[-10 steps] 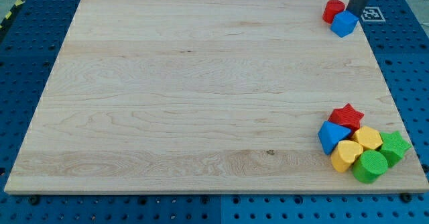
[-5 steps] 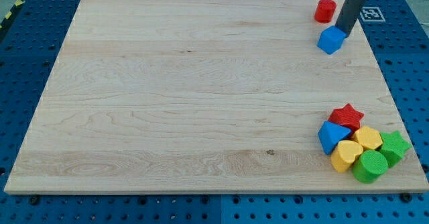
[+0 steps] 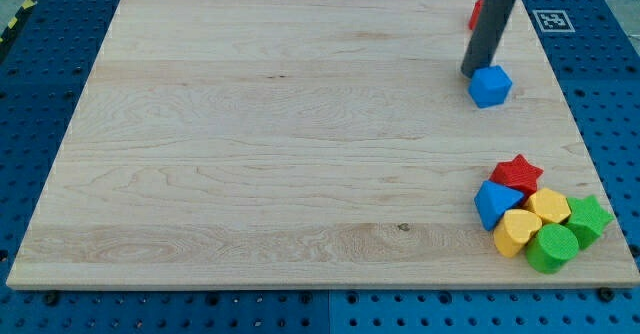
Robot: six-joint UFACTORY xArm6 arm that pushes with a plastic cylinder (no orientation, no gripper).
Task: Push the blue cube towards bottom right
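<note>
The blue cube [image 3: 490,86] sits on the wooden board [image 3: 280,144] at the view's upper right. My tip [image 3: 472,72] is at the cube's upper left corner, touching or almost touching it. The dark rod rises from there toward the view's top and covers most of a red block [image 3: 475,14] near the board's top edge.
A cluster of blocks lies at the board's bottom right corner: a red star [image 3: 518,172], a blue block [image 3: 494,204], two yellow blocks [image 3: 517,232] [image 3: 549,206], a green star [image 3: 588,219] and a green cylinder [image 3: 551,248]. A marker tag [image 3: 553,20] is beside the board's top right corner.
The blue cube has slid down, away from the red block. My tip has moved down and left with it, from the cube's upper right to its upper left.
</note>
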